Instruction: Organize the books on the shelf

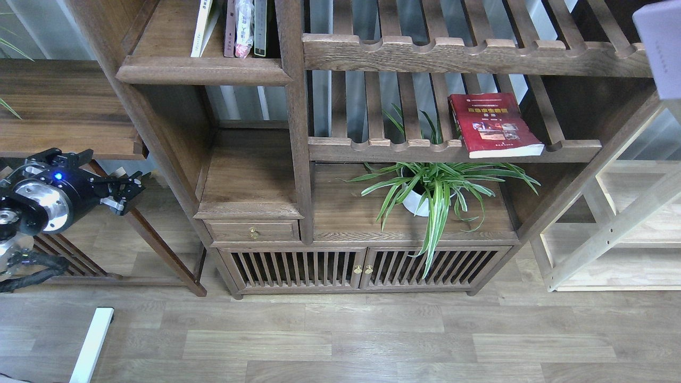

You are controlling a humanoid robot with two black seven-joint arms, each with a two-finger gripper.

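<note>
The shelf (202, 70), a dark-brown board with a thick front lip, is at the top left. Several thin books (234, 26) stand upright on it, and a white-backed one (202, 26) leans at their left. On the slatted rack at the right, a red book (493, 125) with a yellow title lies flat, its lower edge over the front rail. A pale lilac-white book (661, 48) hangs at the top right edge; what holds it is out of view. My left gripper (127, 190) hovers low at the far left, away from every book, and its dark fingers cannot be told apart.
A potted spider plant (436, 186) sits on the cabinet top under the red book. Below are a small drawer (254, 231) and slatted doors (364, 268). A low side table (64, 106) stands behind my left arm, and a paler bare-wood unit (617, 229) at the right.
</note>
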